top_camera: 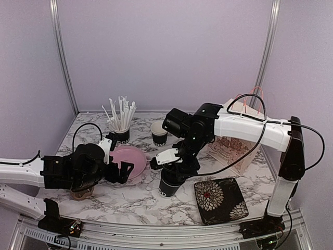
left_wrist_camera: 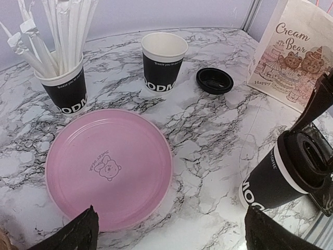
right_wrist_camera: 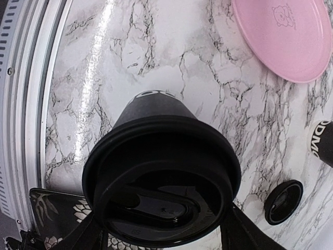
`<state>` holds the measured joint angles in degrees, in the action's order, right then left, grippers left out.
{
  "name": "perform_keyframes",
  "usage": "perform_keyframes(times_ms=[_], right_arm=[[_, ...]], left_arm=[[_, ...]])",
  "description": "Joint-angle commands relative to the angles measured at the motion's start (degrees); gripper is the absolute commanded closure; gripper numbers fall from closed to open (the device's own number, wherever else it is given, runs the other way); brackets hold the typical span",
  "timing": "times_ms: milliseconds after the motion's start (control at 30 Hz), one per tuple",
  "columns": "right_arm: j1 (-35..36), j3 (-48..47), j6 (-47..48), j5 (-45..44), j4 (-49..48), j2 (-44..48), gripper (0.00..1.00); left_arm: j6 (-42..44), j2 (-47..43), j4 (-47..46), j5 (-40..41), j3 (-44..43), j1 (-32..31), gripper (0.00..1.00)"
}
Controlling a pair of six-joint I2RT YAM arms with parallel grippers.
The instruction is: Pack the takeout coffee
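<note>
One coffee cup (top_camera: pixel 167 186) with its black lid on stands on the marble table near the front centre. My right gripper (top_camera: pixel 171 167) is over it, its fingers closed against the lid's rim; the right wrist view shows the lid (right_wrist_camera: pixel 161 177) filling the space between the fingers (right_wrist_camera: pixel 78 237). The second cup (top_camera: pixel 159 133) stands open farther back, pale inside, also in the left wrist view (left_wrist_camera: pixel 163 61). Its loose black lid (left_wrist_camera: pixel 214 80) lies on the table to its right. My left gripper (top_camera: pixel 124 172) is open and empty, hovering at the pink plate's near edge (left_wrist_camera: pixel 171 229).
A pink plate (top_camera: pixel 136 156) lies left of centre. A black cup of white sticks (top_camera: pixel 120 130) stands at the back left. A printed paper bag (top_camera: pixel 234 143) stands at the right. A black floral tray (top_camera: pixel 220 199) lies front right. Something brown (top_camera: pixel 82 195) shows under my left arm.
</note>
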<state>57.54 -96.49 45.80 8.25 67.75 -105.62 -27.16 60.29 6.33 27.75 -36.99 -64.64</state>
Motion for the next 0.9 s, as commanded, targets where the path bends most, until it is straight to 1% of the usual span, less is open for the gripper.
perform_keyframes(times_ms=[0,233,400,533,633,733,800,867], right_arm=[[2.2,-1.0,0.9,-3.0,0.1,-1.4,0.41],[3.5,-2.5,1.1,-3.5,1.0,-3.6,0.34],[3.6,-3.9,1.2,-2.7,1.2,-3.4,0.23],[3.7,-5.1,1.5,-1.3,1.5,-2.5,0.17],[3.6,-6.2,1.6,-0.1,1.5,-2.2,0.17],[3.6,-6.9,1.5,-0.4,1.8,-2.2,0.16],[3.5,-6.8,1.2,-0.6,1.8,-1.4,0.16],[2.6,-6.1,0.3,0.9,1.6,0.1,0.16]], left_arm=[[-2.0,0.5,1.1,0.8,0.2,0.3,0.01],[-2.1,0.6,1.0,0.2,0.3,0.3,0.01],[-2.9,1.0,0.5,-1.7,0.3,0.4,0.01],[-4.0,3.6,-0.7,-4.6,-1.6,0.4,0.01],[-4.2,6.2,-4.0,-8.2,-3.3,0.5,0.01],[-4.8,9.4,-9.2,-12.7,-4.7,0.9,0.01],[-5.7,11.3,-12.0,-15.1,-5.4,1.2,0.01],[-6.6,13.0,-14.9,-17.6,-5.6,1.6,0.01]])
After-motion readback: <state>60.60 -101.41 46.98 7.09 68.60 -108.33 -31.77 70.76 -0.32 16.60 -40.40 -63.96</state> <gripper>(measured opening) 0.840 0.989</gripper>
